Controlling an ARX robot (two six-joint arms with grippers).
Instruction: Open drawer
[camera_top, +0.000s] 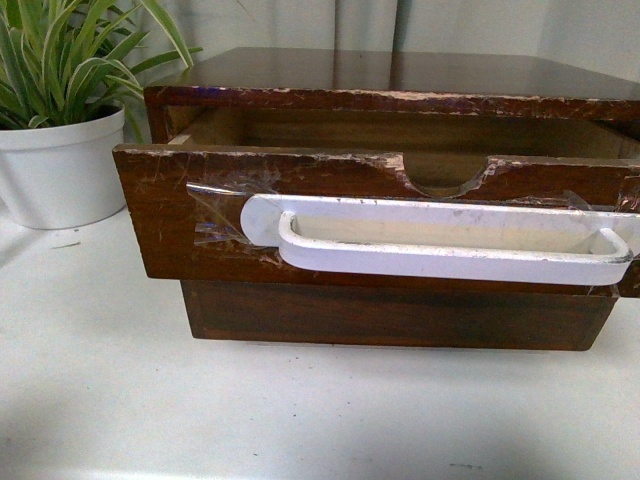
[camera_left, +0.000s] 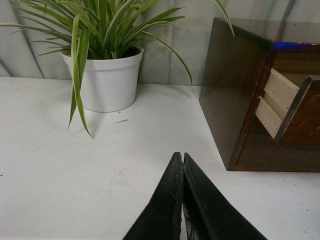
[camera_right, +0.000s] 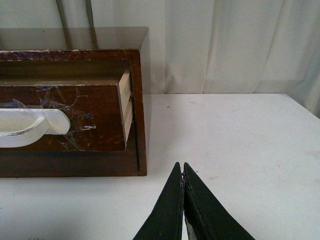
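Note:
The drawer (camera_top: 170, 215) has a dark brown front, a half-round notch and a chipped top edge. It stands pulled out from the wooden cabinet (camera_top: 400, 75), its inside showing behind the front. A long white handle (camera_top: 440, 240) is taped across it. In the right wrist view the drawer (camera_right: 100, 115) and the handle's end (camera_right: 30, 127) show, and pale side boards of the drawer (camera_left: 277, 102) show in the left wrist view. My left gripper (camera_left: 181, 156) is shut and empty over the table, left of the cabinet. Right of the cabinet, my right gripper (camera_right: 181, 166) is also shut on nothing. Neither arm shows in the front view.
A striped-leaf plant in a white pot (camera_top: 60, 165) stands at the cabinet's left, also in the left wrist view as the pot (camera_left: 107, 80). A plain lower drawer front (camera_top: 390, 315) sits under the pulled-out one. The white table (camera_top: 300, 410) spreads in front; a pale curtain hangs behind.

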